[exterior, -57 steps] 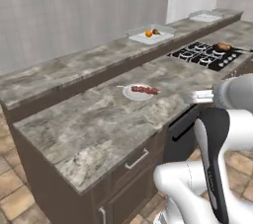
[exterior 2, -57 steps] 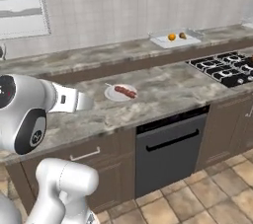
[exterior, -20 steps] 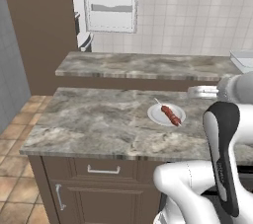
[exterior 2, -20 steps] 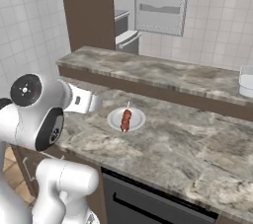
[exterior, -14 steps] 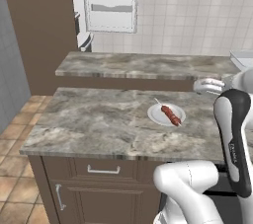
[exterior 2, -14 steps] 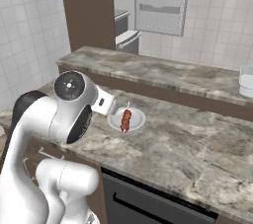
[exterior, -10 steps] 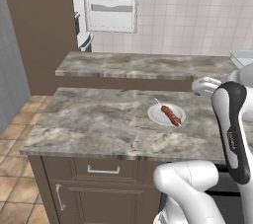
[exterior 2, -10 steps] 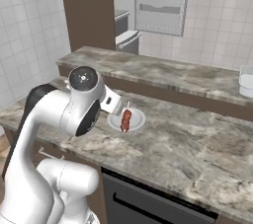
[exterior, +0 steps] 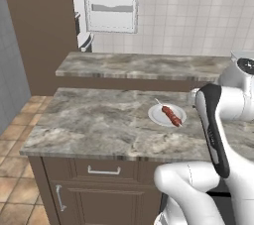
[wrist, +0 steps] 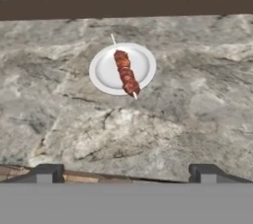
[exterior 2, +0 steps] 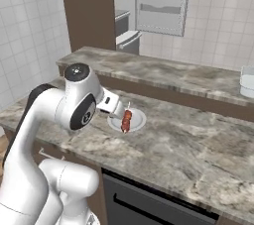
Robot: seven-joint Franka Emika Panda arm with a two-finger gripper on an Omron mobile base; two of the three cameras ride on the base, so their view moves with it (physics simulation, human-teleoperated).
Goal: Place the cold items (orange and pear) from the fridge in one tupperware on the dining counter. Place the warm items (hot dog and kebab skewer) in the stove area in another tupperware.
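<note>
The kebab skewer (wrist: 126, 72) lies on a small white plate (wrist: 104, 70) on the near counter, also seen from the left base (exterior: 172, 115) and the right base (exterior 2: 126, 120). My gripper (wrist: 126, 173) is open and holds nothing. It hangs above the counter's front part, short of the plate, with its fingertips (wrist: 48, 172) spread wide. A clear tupperware (exterior 2: 246, 83) stands at the right end of the raised dining counter (exterior 2: 163, 73). The orange, pear and hot dog are out of view.
The fridge (exterior: 109, 1) stands open behind the dining counter, its white door shelves (exterior 2: 161, 1) facing me. A brown step (wrist: 123, 6) separates the lower counter from the raised one just behind the plate. Drawers and an oven front (exterior 2: 149, 204) sit below.
The base has turned from the stove toward the fridge end, shifting the whole view. Over the last second the arm rose and swung forward over the counter, toward the plate.
</note>
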